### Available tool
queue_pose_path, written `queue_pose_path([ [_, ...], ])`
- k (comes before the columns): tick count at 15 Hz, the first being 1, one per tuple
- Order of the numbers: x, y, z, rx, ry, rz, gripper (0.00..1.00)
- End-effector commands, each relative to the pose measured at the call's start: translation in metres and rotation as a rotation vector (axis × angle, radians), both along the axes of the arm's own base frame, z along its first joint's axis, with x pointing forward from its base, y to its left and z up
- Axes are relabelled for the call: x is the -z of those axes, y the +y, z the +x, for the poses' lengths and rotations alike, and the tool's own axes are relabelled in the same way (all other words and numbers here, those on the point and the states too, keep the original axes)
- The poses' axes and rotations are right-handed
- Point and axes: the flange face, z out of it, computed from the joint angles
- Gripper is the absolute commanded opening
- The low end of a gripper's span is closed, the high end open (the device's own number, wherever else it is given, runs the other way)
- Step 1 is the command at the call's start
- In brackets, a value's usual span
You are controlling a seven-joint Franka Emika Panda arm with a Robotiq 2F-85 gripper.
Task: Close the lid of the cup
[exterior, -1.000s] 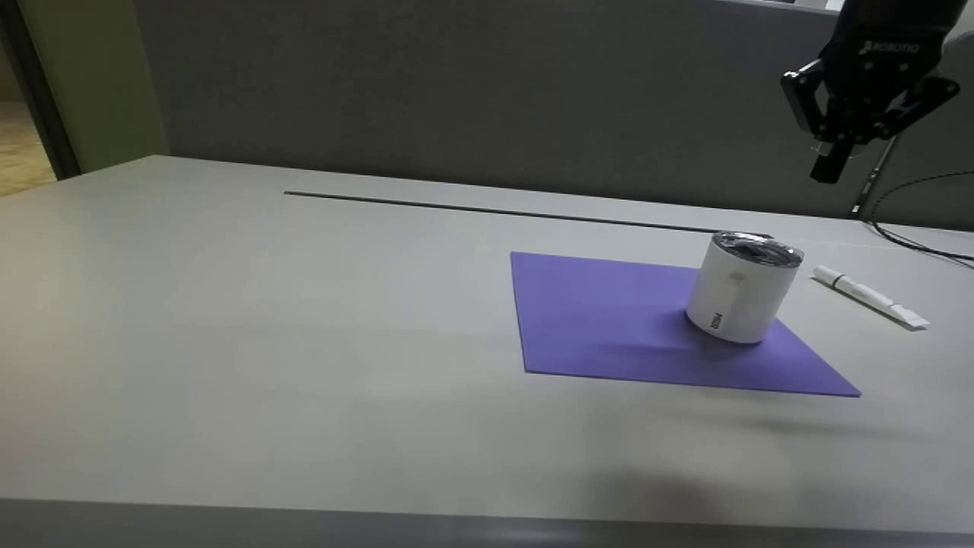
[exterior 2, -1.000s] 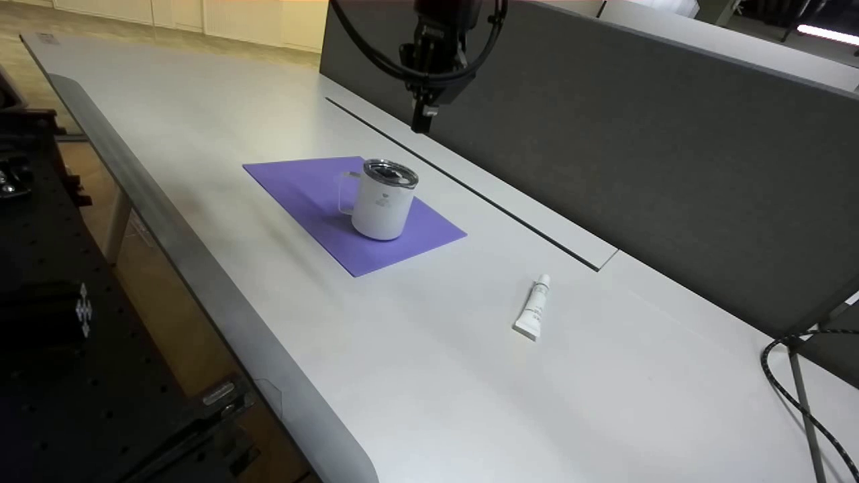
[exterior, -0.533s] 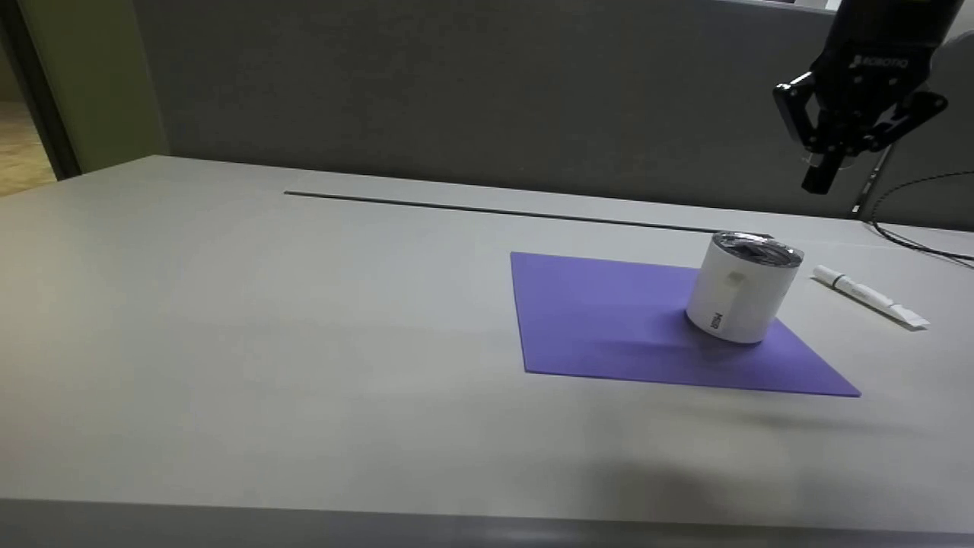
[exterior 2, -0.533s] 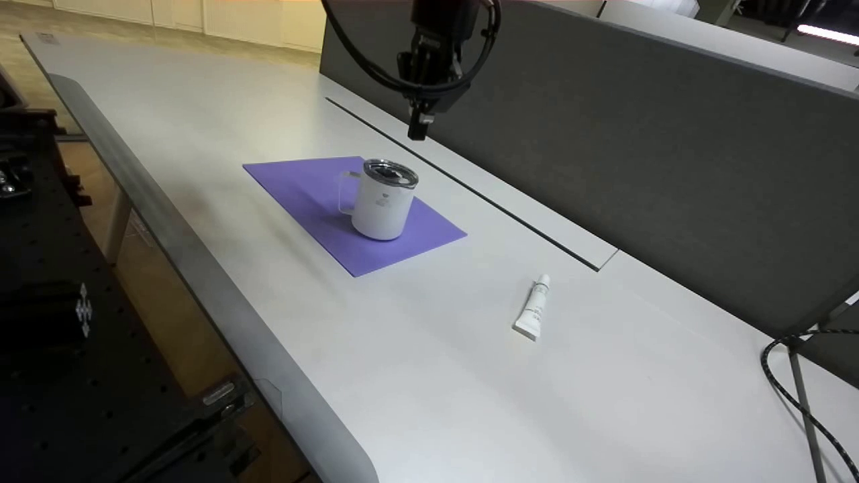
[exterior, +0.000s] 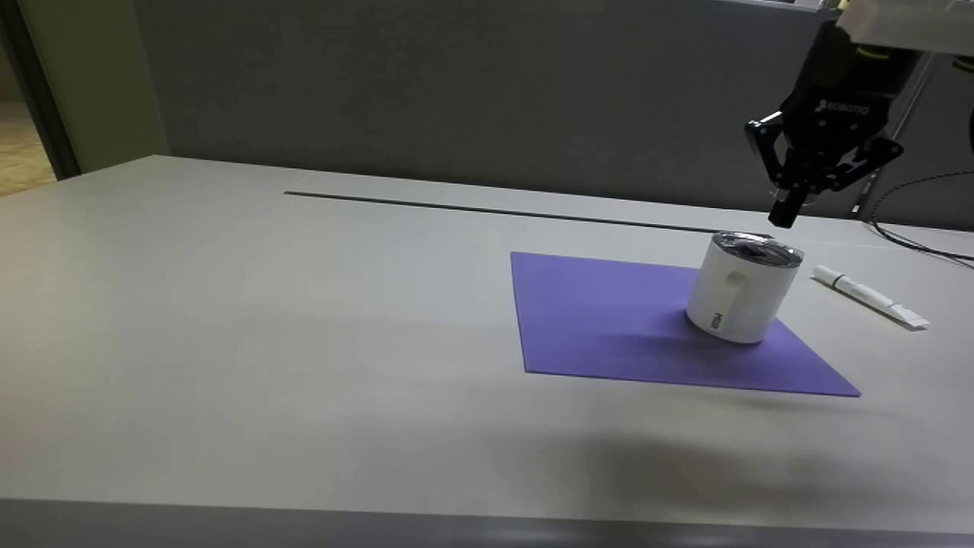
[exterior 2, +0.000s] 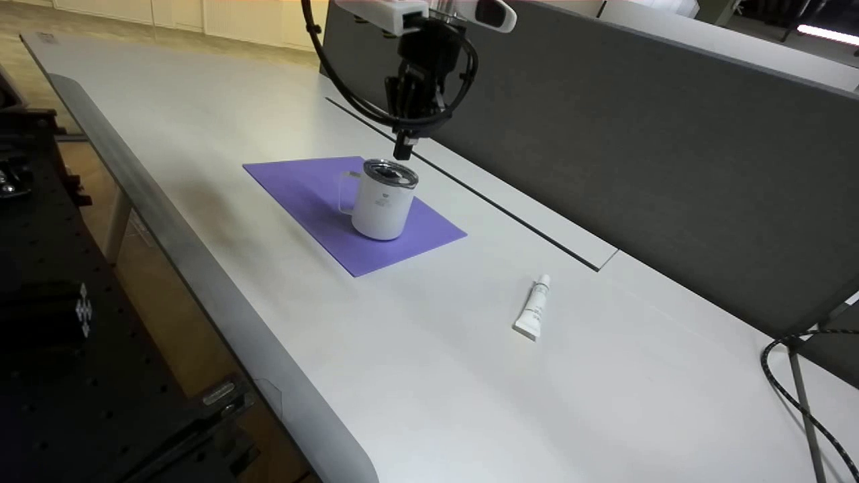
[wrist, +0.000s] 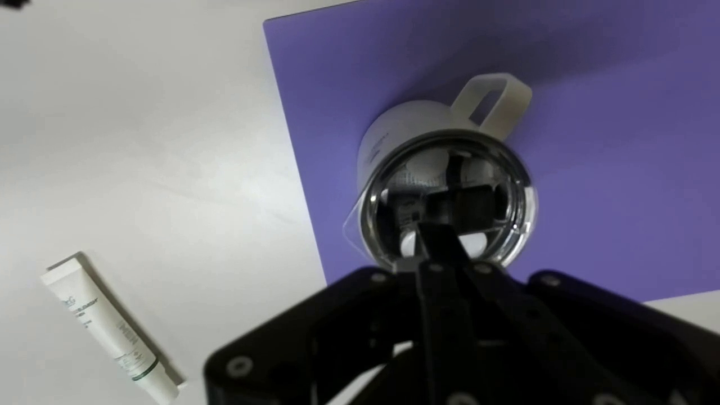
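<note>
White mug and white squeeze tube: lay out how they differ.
The mug stands upright, while the squeeze tube lies flat. The mug rests on the purple mat; the squeeze tube lies off it, on the table. The mug is round and wide, with a handle and a glossy lid; the squeeze tube is slim, with a cap at one end. Both are mostly white.
</note>
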Motion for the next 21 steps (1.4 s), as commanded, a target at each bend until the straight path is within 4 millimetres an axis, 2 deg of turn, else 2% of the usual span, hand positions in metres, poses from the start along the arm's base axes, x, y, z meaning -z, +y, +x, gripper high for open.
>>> queue_pose_path([
  [1, 0.014, 0.002, -0.001, -0.02, 0.0, 0.002, 0.0],
  [7, 0.033, 0.004, -0.002, -0.035, 0.016, 0.005, 0.0],
  [21, 0.044, 0.011, -0.005, -0.045, 0.016, 0.096, 0.0],
])
